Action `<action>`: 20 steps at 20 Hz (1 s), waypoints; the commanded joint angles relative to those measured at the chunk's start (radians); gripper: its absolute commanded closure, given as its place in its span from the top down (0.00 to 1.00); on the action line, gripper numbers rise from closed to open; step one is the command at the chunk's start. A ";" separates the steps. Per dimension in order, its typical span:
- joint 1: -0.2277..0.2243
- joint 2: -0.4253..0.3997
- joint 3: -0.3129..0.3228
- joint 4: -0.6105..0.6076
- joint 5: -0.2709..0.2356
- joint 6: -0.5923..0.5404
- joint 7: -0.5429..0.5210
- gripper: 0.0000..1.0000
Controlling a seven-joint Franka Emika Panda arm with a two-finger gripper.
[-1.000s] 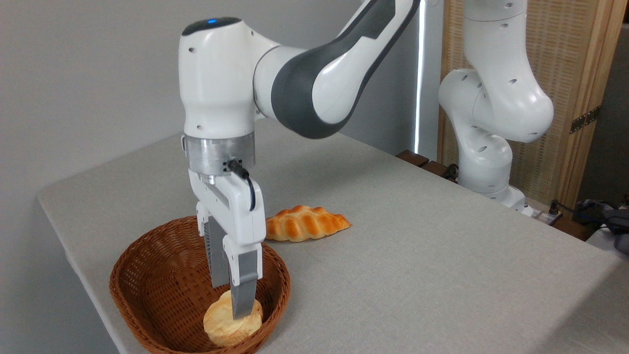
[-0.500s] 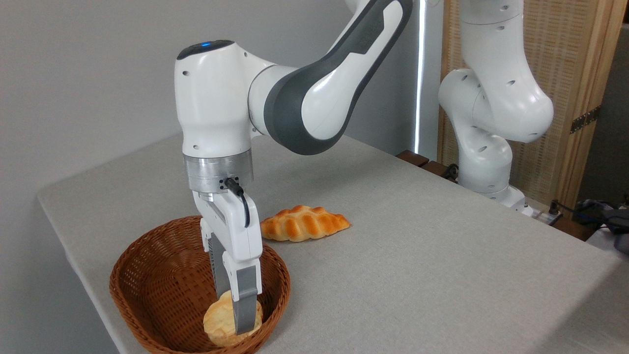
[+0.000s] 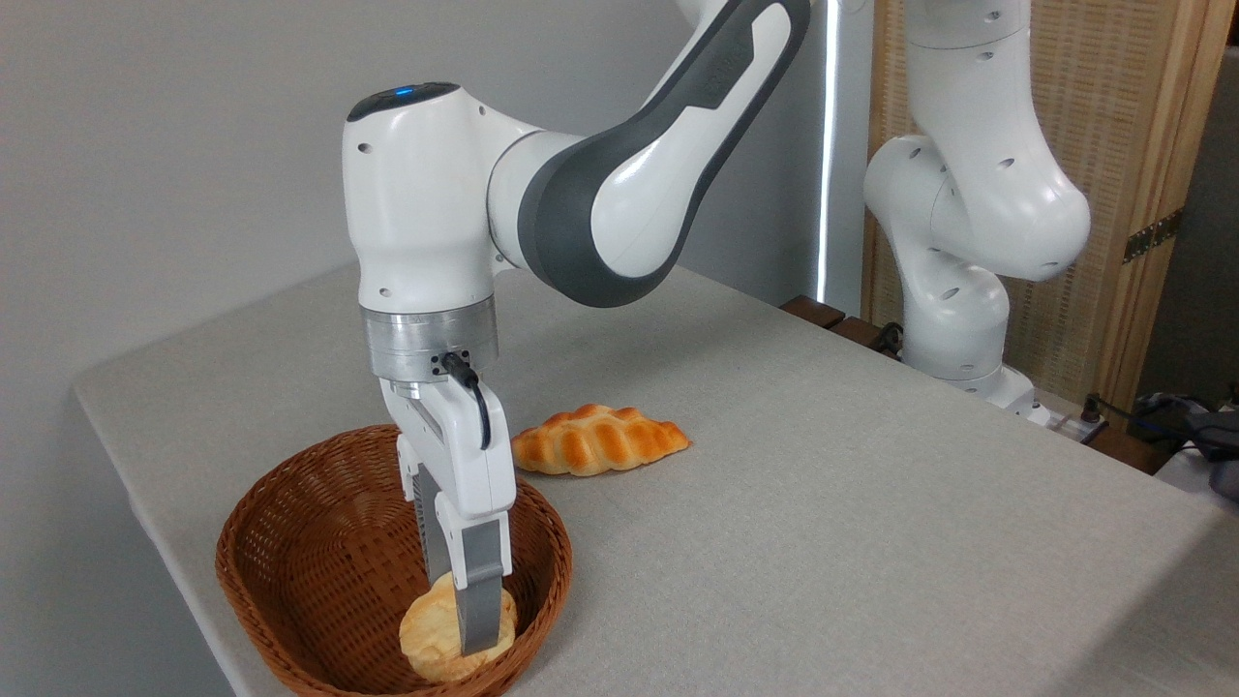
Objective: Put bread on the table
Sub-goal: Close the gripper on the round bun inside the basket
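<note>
Wicker basket [image 3: 319,571] holds the bun [image 3: 436,634]; it is straddled by the fingers [image 3: 463,620], widely set about its middle, firm grip cannot be told.

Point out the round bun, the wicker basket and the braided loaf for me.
Round bun [image 3: 434,639], fixed camera, on its pale left top.
Wicker basket [image 3: 290,542], fixed camera, on its inner left wall.
Braided loaf [image 3: 595,440], fixed camera, on its ridged middle.
</note>
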 commanded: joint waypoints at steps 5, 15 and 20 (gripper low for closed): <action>-0.008 0.001 0.008 -0.001 0.012 0.018 0.016 0.31; -0.008 -0.009 0.002 0.004 -0.005 0.010 -0.043 0.33; -0.009 -0.018 0.001 0.004 -0.029 0.008 -0.102 0.33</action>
